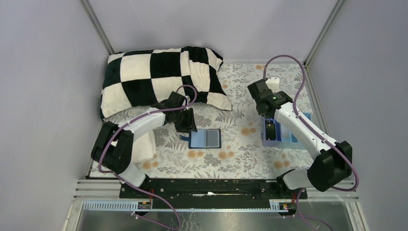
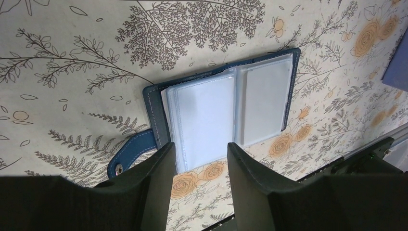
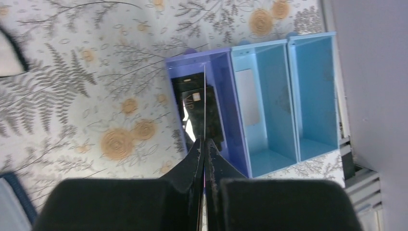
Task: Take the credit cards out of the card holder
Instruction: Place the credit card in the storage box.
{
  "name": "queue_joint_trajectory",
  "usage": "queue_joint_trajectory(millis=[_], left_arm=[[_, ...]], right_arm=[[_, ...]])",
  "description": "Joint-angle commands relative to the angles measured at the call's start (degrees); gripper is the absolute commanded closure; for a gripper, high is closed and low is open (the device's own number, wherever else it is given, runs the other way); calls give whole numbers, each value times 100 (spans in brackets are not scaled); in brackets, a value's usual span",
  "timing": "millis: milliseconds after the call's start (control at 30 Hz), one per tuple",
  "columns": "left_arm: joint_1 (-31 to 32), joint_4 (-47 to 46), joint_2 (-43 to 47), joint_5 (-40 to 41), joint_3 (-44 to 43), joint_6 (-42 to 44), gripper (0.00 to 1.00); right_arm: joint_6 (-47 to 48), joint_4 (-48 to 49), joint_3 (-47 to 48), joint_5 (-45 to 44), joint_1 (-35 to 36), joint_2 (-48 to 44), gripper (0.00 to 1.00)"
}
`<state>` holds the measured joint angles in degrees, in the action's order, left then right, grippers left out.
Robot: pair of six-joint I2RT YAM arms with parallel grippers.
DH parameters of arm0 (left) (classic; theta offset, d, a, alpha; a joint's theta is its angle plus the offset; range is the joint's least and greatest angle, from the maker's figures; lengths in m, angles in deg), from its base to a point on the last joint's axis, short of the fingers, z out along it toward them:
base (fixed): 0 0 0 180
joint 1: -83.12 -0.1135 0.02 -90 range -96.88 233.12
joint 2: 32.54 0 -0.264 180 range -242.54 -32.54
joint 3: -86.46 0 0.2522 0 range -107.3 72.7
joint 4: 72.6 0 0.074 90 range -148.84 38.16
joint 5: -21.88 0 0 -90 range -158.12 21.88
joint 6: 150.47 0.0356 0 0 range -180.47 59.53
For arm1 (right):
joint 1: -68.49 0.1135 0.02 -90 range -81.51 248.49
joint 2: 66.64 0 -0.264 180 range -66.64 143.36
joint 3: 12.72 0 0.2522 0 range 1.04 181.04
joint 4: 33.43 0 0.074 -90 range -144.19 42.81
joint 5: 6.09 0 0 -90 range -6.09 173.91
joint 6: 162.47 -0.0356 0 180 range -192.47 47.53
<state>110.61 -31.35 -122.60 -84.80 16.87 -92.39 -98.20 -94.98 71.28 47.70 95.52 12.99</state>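
I am looking down at the card holder (image 1: 205, 138) lying open and flat on the floral cloth (image 1: 240, 159) near the middle of the table. Its clear sleeves are facing up, its dark blue cover is showing as a border around them, and its closure tab (image 2: 131, 153) is sticking out on the side toward the left arm. The left gripper (image 2: 200, 153) is hanging at that same edge of the holder. Its jaws are standing roughly half open and gripping nothing, and in the wrist view its two fingers (image 2: 154, 183) are framing the near edge of one sleeved leaf. Over on the right side of the table, well apart from the holder, the right gripper (image 3: 204, 144) is sitting above the compartment tray (image 3: 315, 96) with its jaws pressed fully together. A thin pale sliver is running straight out from between its fingertips, and I am taking it to be a card (image 3: 204, 96) seen edge-on, since that view is giving me only a line. The sliver is lining up over the purple end compartment (image 3: 231, 110), where a dark card (image 3: 190, 113) with a small chip is lying inside. The two light-blue compartments are sitting just beside it. A black-and-white checkered pillow (image 1: 159, 77) is resting at the far left of the table, behind the left arm.
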Motion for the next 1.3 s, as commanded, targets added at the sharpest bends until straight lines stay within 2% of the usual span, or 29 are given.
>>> queue_joint_trajectory(millis=[0, 333, 567, 600, 700, 767, 1067, 1267], left_arm=[[8, -1, 217, 30, -123, 46, 51], [10, -96, 127, -32, -90, 26, 51], [9, -99, 96, -45, -88, 37, 51], [11, -98, 94, -43, -86, 30, 51], [7, -94, 100, -67, -99, 29, 51], [9, -100, 110, -62, -101, 33, 51], [35, -95, 67, -26, -197, 53, 51], [110, -115, 60, -64, -241, 48, 50]], right_arm=[[109, 128, -185, -765, -141, 191, 100], [355, 697, -935, -411, -348, 478, 100], [294, 746, -1094, -240, -348, 916, 100], [284, 708, -1073, -172, -348, 982, 98], [284, 684, -1006, 12, -352, 1010, 76], [300, 687, -955, 130, -347, 922, 69], [229, 567, -203, 1084, -350, 298, 66], [-116, 1187, -256, 2279, -239, -61, 64]])
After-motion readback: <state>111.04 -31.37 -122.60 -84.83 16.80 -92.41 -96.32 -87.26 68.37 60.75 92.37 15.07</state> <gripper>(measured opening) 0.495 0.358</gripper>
